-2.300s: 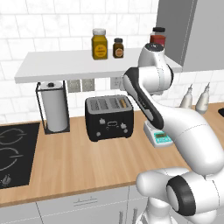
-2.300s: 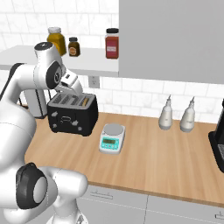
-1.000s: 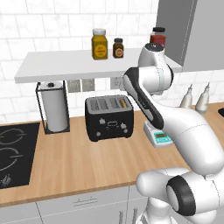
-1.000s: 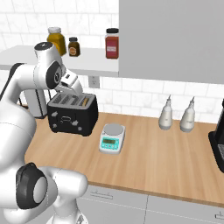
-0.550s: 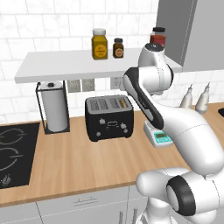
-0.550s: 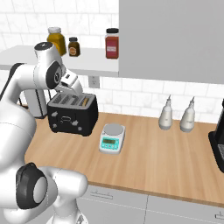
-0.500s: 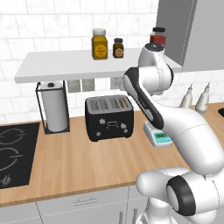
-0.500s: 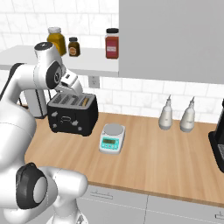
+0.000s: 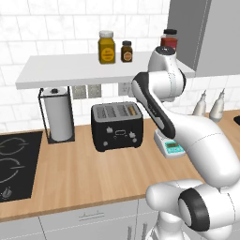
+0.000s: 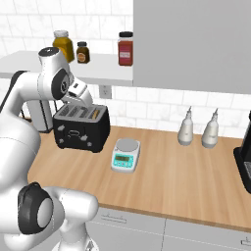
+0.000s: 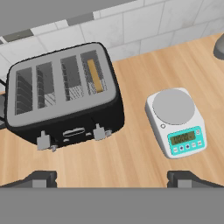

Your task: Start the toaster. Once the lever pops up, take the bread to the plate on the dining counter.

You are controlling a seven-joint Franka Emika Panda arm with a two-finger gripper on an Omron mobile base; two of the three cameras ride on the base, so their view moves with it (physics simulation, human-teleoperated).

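The gripper (image 11: 112, 177) is hovering with jaws spread wide and empty above the toaster (image 11: 65, 98), which is sitting at ten o'clock in the hand view, the bread (image 11: 95, 75) standing upright in its rightmost slot, ready for lever-pressing.

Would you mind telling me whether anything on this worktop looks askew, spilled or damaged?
Nothing stands out. The toaster sits upright with the bread in one slot, the kitchen scale lies flat beside it, and the worktop shows no spills.
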